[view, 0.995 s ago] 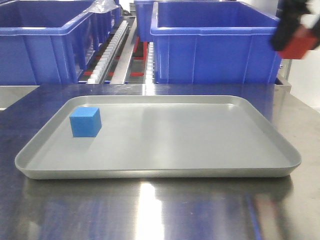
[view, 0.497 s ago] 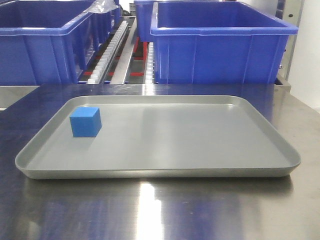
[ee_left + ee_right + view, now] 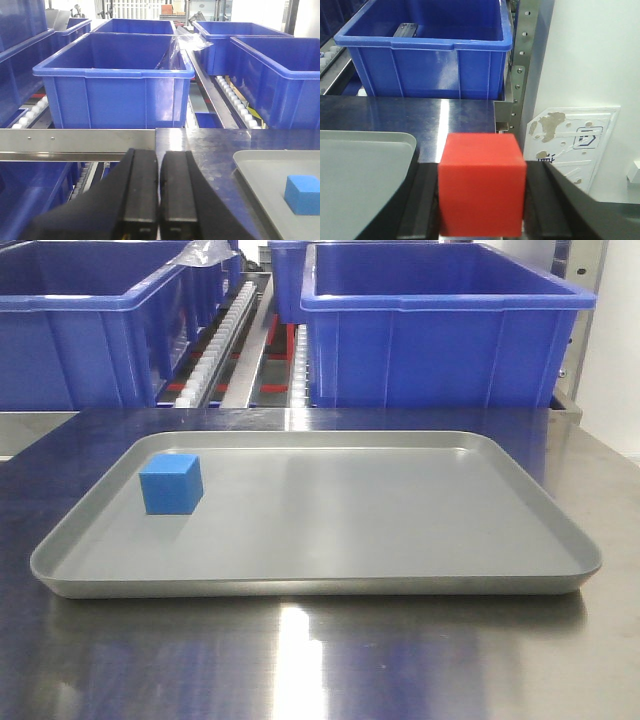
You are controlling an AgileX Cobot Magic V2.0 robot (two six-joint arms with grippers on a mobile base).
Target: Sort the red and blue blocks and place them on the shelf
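Steel table [image 3: 300,670] in front and large blue tubs [image 3: 440,330] ranked behind on the roller shelf [image 3: 75,141]: we see a shallow grey tray [image 3: 300,586] lying flat on the table. The blue block [image 3: 171,484] sits upright on the tray's floor, near its left rim. On the left wrist camera, the left gripper [image 3: 159,195] has its two black fingers pressed together with nothing between them. It faces the shelf's front rail, and the tray's corner and the blue block lie off to its right. On the right wrist camera, the right gripper [image 3: 482,222] clamps the red block [image 3: 482,182] squarely between its fingers. The tray's rim is at its lower left, with a blue tub ahead and a perforated steel upright [image 3: 519,60] beside a white wall [image 3: 590,50].
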